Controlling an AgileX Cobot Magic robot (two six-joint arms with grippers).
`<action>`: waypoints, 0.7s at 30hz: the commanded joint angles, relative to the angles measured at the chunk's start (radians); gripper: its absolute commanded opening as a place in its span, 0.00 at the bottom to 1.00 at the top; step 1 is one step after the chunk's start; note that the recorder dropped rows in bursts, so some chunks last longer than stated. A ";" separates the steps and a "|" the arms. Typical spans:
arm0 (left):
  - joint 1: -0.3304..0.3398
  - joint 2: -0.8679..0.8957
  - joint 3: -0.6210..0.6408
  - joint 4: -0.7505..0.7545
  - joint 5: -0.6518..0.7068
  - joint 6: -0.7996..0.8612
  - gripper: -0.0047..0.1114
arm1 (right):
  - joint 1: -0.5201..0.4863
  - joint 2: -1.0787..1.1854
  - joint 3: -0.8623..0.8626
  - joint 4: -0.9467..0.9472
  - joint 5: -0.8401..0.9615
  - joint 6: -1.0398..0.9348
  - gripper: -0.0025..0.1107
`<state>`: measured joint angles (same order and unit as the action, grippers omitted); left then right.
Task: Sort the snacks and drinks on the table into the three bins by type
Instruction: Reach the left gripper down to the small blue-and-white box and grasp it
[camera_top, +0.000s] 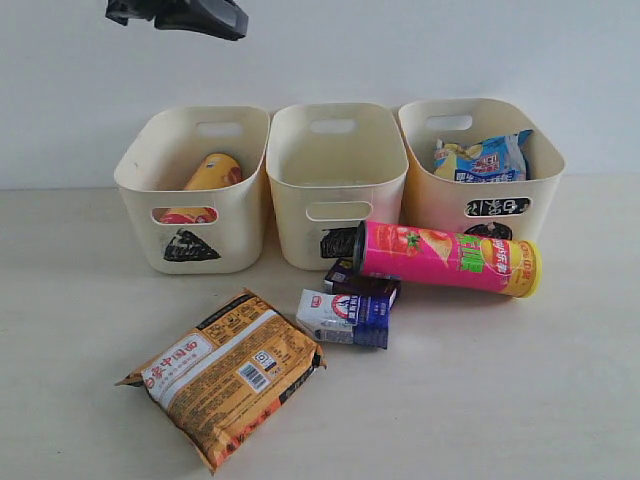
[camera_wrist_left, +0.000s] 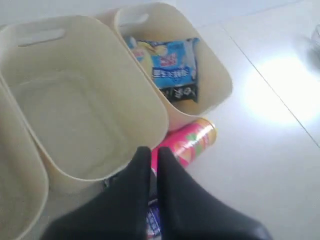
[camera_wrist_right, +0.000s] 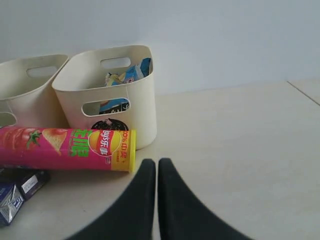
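The pink chip tube (camera_top: 447, 258) lies on its side on the counter (camera_top: 520, 400) just before the right bin (camera_top: 545, 180), long axis along the bin fronts, yellow cap nearest the low right end effector (camera_wrist_right: 152, 165), which is closed and empty like the left end effector (camera_wrist_left: 154, 152) high above.

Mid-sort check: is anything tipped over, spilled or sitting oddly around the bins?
The pink chip tube lies on its side on the table, close in front of the middle bin and right bin, so it might roll. The yellow tube leans tilted inside the left bin. Nothing looks spilled or torn.
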<state>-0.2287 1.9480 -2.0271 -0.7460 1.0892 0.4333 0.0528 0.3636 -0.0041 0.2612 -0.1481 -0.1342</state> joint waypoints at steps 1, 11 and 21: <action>-0.056 -0.062 0.099 0.034 0.008 0.057 0.08 | 0.003 -0.001 0.004 -0.004 -0.005 0.006 0.02; -0.233 -0.085 0.328 0.138 0.081 0.263 0.08 | 0.005 -0.001 0.004 -0.004 -0.001 0.019 0.02; -0.378 0.057 0.349 0.256 0.058 0.625 0.09 | 0.049 -0.001 0.004 -0.004 -0.001 0.012 0.02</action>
<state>-0.5889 1.9810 -1.6839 -0.5242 1.1572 0.9709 0.0995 0.3636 -0.0041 0.2612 -0.1481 -0.1198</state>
